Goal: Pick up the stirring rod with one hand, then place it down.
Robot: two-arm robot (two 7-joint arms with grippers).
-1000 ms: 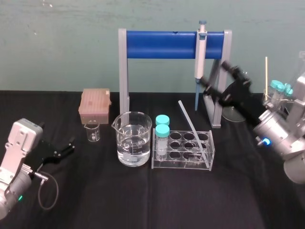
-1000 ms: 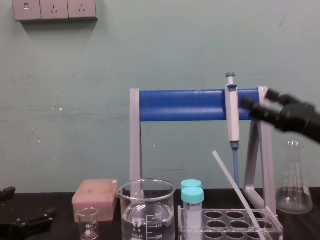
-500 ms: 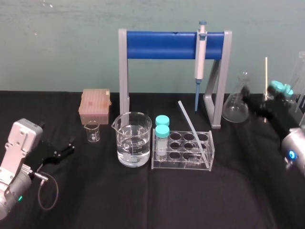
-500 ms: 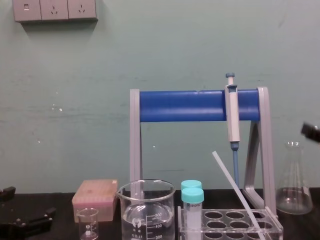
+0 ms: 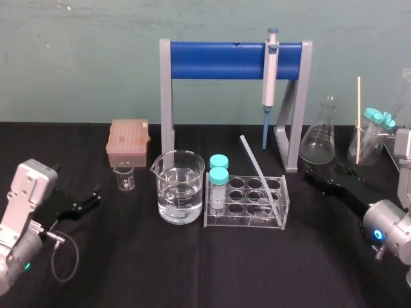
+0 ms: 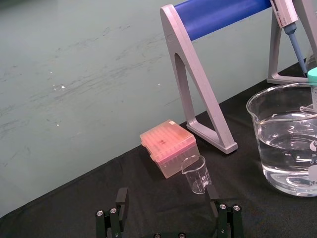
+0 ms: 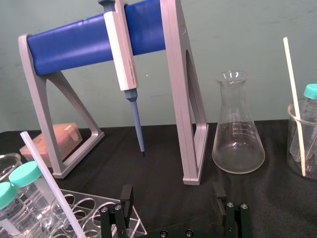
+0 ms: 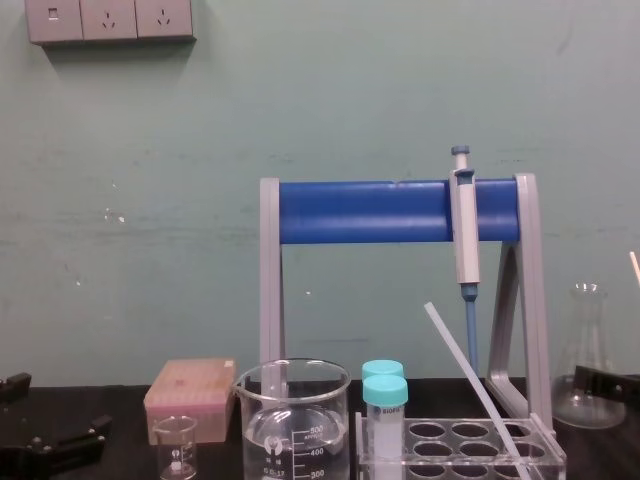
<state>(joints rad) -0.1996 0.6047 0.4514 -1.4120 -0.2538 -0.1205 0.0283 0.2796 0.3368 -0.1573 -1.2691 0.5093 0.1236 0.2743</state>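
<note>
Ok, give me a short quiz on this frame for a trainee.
1. True or false: the right gripper is shut on the rod.
2. The rod's lower end rests in: A) the beaker, B) the rack, C) the flask.
3. Which is nearer the rod: the left gripper or the right gripper?

Key:
1. False. Its jaws are open and it is apart from the rod.
2. B. The rod leans tilted in the rack.
3. The right gripper, low over the table beside the rack.
</note>
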